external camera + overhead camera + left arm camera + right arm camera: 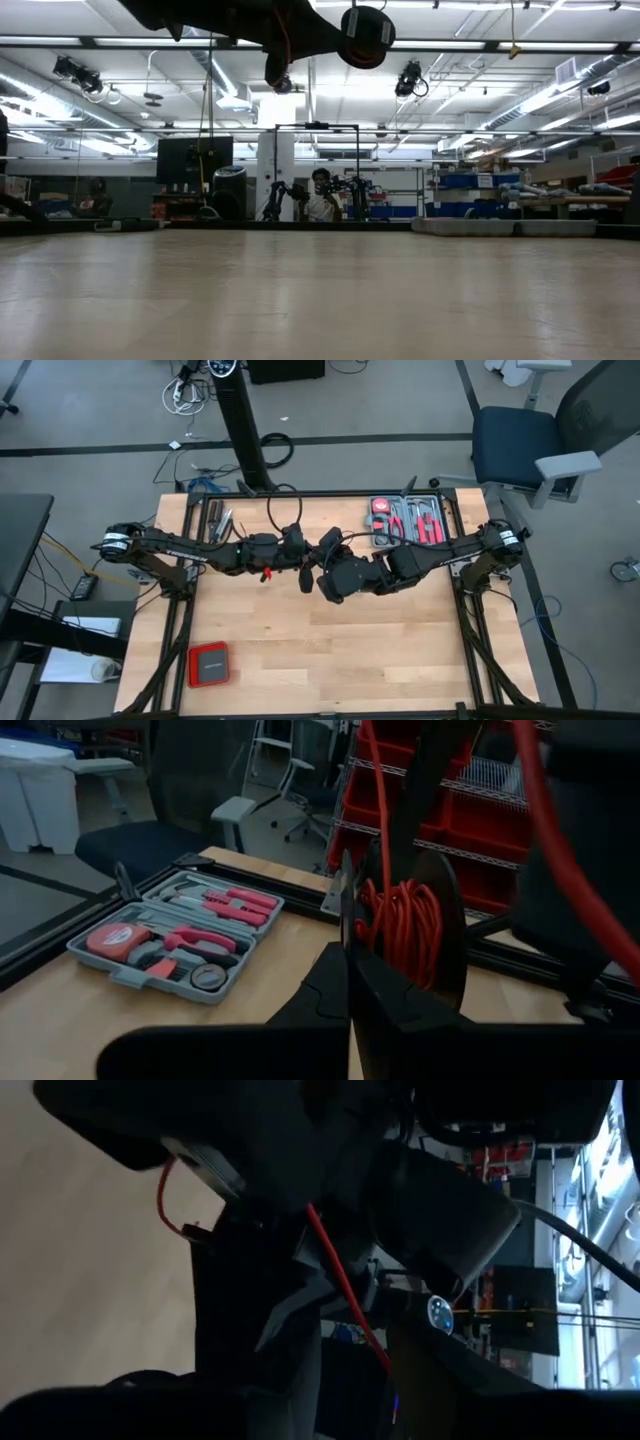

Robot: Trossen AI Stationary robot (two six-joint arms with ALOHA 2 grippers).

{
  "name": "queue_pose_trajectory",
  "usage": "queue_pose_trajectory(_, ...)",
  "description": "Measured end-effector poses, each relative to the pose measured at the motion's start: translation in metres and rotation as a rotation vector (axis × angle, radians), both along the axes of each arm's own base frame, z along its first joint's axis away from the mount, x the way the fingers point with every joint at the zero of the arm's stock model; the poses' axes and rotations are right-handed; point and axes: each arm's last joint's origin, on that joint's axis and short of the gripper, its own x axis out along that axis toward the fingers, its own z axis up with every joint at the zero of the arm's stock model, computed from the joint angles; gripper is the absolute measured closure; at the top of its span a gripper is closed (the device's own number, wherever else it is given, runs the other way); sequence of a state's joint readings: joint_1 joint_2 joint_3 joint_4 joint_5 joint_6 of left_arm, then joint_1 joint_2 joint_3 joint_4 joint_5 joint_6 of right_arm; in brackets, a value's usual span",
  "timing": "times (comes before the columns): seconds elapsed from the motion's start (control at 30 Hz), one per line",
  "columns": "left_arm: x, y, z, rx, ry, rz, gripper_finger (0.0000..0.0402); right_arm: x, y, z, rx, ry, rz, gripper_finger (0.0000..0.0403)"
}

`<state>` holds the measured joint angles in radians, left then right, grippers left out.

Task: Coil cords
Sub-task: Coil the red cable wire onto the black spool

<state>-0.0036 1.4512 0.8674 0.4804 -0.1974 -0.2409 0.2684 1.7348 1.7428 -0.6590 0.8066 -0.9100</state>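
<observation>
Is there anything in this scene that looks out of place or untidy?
Nothing looks spilled or damaged. The grey tool tray lies flat at the table's far edge and the red box sits near the front left corner. The only loose item is the red cord: partly wound into a bundle, with strands trailing between the left gripper and right gripper.

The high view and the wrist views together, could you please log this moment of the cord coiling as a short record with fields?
cord: thin red cord, wound in a bundle, strands running up from it
left gripper: shut, pinching the cord bundle, raised over the table's middle
right gripper: next to the left one; grip unclear
tool tray: grey tool tray, open, far right of the wooden table
red box: near left corner
</observation>
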Motion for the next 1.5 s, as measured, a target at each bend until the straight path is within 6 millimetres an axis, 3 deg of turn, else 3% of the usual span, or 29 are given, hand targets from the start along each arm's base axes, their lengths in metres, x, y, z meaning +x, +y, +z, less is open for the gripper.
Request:
queue_pose_trajectory(0.17,0.0,0.0,0.0,0.0,0.0,0.0,0.0398,0.001,-0.005,0.0,-0.019,0.01,-0.004,0.0305)
queue_pose_trajectory(0.37,0.0,0.0,0.0,0.0,0.0,0.0,0.0398,0.002,-0.01,-0.001,0.017,0.01,-0.005,0.0392)
queue_pose_trajectory(0.73,0.0,0.0,-0.001,0.006,0.017,-0.001,0.0398,-0.008,0.014,0.002,0.007,-0.077,-0.091,0.0401)
queue_pose_trajectory(0.93,0.0,0.0,-0.001,0.008,0.017,-0.001,0.0398,-0.026,0.027,0.025,0.063,-0.258,-0.163,0.0402)
queue_pose_trajectory(1.17,0.0,-0.001,-0.001,0.026,0.021,-0.005,0.0398,-0.061,0.032,0.053,0.143,-0.457,-0.274,0.0402)
queue_pose_trajectory(1.3,0.0,-0.001,-0.001,0.029,0.021,-0.015,0.0398,-0.084,0.031,0.054,0.17,-0.47,-0.329,0.0403)
queue_pose_trajectory(1.5,0.0,-0.001,0.001,0.029,-0.001,-0.016,0.0398,-0.111,0.03,0.037,0.318,-0.404,-0.389,0.0403)
